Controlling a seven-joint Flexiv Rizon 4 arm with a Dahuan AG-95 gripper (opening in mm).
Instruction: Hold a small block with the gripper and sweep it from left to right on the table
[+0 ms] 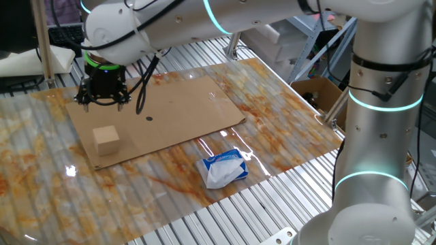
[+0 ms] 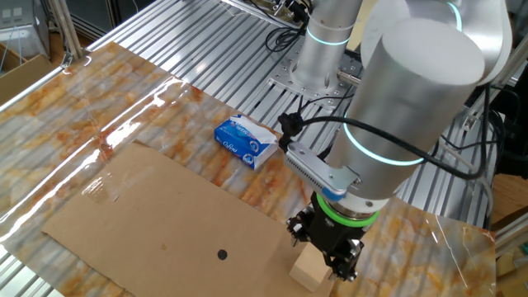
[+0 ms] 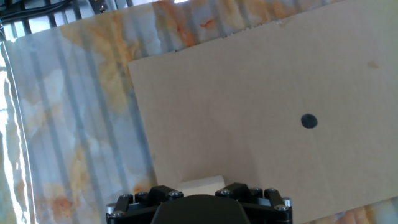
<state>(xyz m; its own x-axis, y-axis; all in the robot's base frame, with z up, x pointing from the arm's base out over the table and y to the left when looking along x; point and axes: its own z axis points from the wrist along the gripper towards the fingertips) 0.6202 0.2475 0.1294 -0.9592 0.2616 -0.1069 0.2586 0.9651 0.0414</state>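
The small block (image 1: 106, 139), a plain tan wooden cube, rests on the brown cardboard sheet (image 1: 177, 109) near its left front corner. The gripper (image 1: 103, 102), black with a green ring, hangs above the sheet just behind the block and does not touch it. Its fingers look spread and hold nothing. In the other fixed view the gripper (image 2: 325, 249) hovers over the block (image 2: 310, 270) and partly hides it. In the hand view only the block's top edge (image 3: 202, 183) shows past the gripper's body. The marbled table (image 1: 286, 116) lies beneath.
A white-and-blue soft packet (image 1: 223, 168) lies on the marbled sheet in front of the cardboard's right part; it also shows in the other fixed view (image 2: 246, 141). A black dot (image 3: 308, 121) marks the cardboard. Ribbed metal slats (image 1: 225, 218) edge the table. An open cardboard box (image 1: 315, 92) stands at the right.
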